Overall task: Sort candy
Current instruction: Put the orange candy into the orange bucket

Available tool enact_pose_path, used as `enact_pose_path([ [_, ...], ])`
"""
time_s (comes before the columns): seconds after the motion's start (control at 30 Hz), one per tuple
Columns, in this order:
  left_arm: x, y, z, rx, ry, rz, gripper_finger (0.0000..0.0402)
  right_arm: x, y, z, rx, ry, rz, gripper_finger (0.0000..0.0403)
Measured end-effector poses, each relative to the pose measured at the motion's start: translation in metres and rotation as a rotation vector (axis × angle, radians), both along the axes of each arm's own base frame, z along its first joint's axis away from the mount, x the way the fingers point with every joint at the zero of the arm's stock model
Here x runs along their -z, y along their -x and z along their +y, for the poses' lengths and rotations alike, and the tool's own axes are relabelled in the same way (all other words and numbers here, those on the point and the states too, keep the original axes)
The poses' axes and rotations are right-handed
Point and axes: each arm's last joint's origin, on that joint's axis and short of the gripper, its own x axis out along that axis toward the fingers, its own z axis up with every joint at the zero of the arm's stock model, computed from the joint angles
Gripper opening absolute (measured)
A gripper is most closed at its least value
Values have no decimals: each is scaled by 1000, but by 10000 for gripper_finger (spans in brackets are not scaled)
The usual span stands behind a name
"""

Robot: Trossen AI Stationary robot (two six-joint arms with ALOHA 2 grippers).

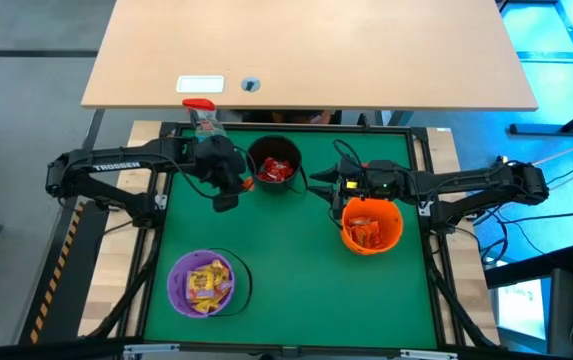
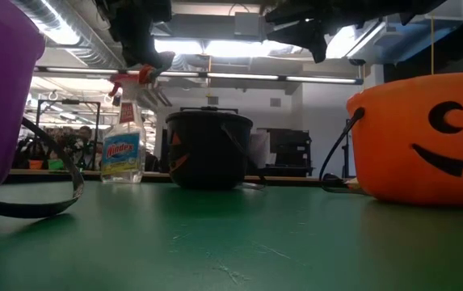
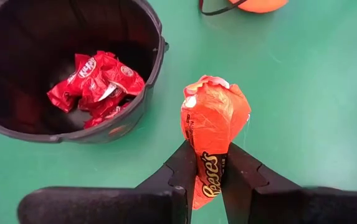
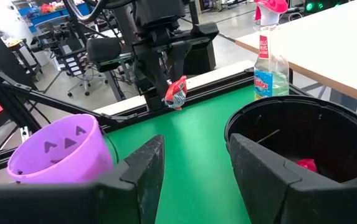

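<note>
Three buckets stand on the green table [image 1: 296, 300] — purple bucket [image 1: 204, 283] nearest, black bucket [image 1: 274, 165] at the back, orange bucket [image 1: 371, 225] to the right. Beside the black one, the left gripper [image 1: 228, 188] pinches an orange-red candy [image 3: 210, 140] — long axis in line with the fingers. I judge it belongs in the orange bucket, off to the gripper's right, where the right gripper [image 1: 344, 185] hangs spread and empty.

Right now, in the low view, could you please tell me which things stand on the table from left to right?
Purple bucket → spray bottle → black bucket → orange bucket.
</note>
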Motion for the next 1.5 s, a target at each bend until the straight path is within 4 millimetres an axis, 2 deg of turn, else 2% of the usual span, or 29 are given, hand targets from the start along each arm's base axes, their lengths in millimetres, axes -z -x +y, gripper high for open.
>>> enact_pose_path([
  [0.83,-3,-5,-8,57,23,-52,47,0,0,-2,48,41,5,179],
  [1.2,-14,-18,-6,123,-60,-222,47,-23,18,-2,68,141,-48,179],
  [1.5,-28,-31,-21,241,-41,-410,47,-7,-4,-1,14,117,-46,179],
])
